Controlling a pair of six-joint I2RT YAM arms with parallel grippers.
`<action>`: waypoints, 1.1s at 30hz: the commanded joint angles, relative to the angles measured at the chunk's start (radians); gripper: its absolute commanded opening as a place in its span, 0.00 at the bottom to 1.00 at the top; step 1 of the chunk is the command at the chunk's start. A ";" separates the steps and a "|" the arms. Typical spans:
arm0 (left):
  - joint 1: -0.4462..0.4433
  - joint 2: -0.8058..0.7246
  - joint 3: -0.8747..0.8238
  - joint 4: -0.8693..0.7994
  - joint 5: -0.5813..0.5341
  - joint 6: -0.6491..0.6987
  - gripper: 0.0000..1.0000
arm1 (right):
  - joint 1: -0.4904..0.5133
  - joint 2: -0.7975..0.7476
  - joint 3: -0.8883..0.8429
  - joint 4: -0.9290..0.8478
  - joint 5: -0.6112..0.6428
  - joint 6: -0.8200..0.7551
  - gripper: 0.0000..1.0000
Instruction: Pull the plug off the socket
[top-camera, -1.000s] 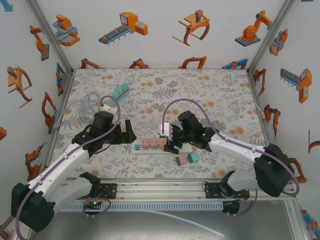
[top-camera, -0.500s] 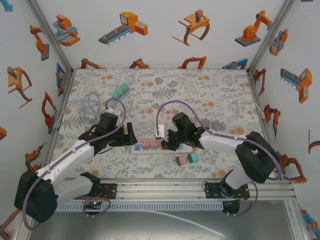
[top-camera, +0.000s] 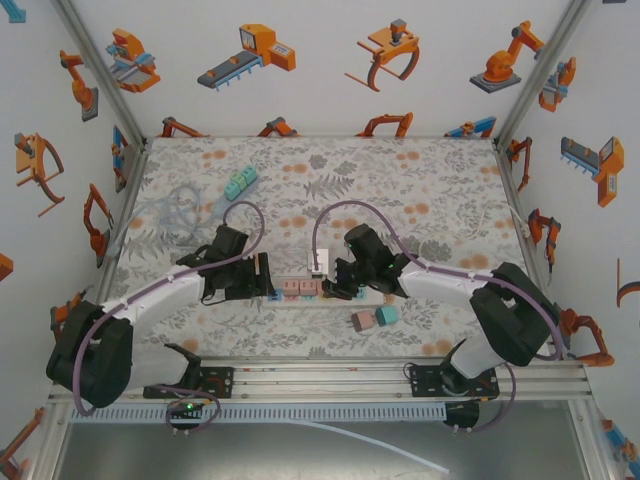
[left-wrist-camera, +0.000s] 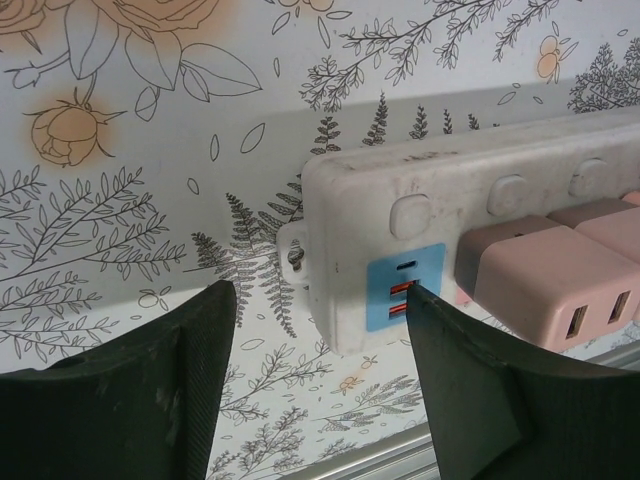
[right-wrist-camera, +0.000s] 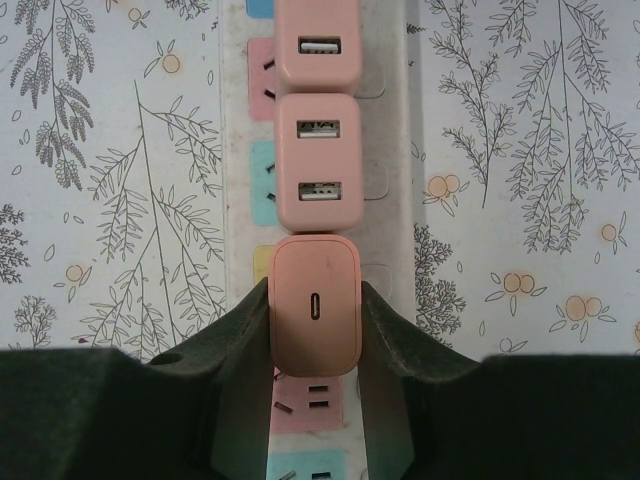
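**Right claw has the plug; the pull goes straight up off the strip**

Start at the left. Your left claw (top-camera: 262, 279) sits at the left end of the power strip (left-wrist-camera: 430, 210), released. Its jaws stand apart with that end between them. The bench (top-camera: 430, 200) shows between one jaw and the casing, so nothing is clamped there yet. The strip lies flat, its long axis running left to right, between the two arms.

Moving right along the strip, you meet three pink plugs seated side by side. First comes a two-port plug (right-wrist-camera: 312, 45), then another two-port plug (right-wrist-camera: 318, 160). The rightmost, with one oval port, is the plug (right-wrist-camera: 315, 312) in hand. Your right claw (right-wrist-camera: 315, 288) is clenched on it, one jaw flat against each long side, reaching in from the strip's right end. As far as the views tell, the plug is seated in its socket.

The pull turns on one relation. The plug goes down into the strip's upper face, so I judge it must come straight up off the bench, square to the strip's long axis. The right arm is already on it. The left arm is placed to pin the strip and should probably close first, or the strip may lift along with the plug.

Counted left to right, there are:
- two claws
- one strip
- three seated pink plugs
- three loose things on the bench: a teal piece (top-camera: 240, 182) at far left, and one pink block (top-camera: 363, 320) and one teal block (top-camera: 387, 314) just near of the strip's right part
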 joint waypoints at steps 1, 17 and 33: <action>0.006 0.012 0.020 0.009 0.015 -0.022 0.64 | -0.001 0.003 0.019 0.030 -0.007 -0.012 0.30; -0.018 0.062 0.020 -0.078 -0.026 -0.026 0.57 | -0.001 0.000 0.076 0.020 -0.045 0.017 0.22; -0.048 0.094 0.014 -0.130 -0.174 -0.036 0.55 | -0.001 -0.065 0.066 0.074 -0.040 0.045 0.17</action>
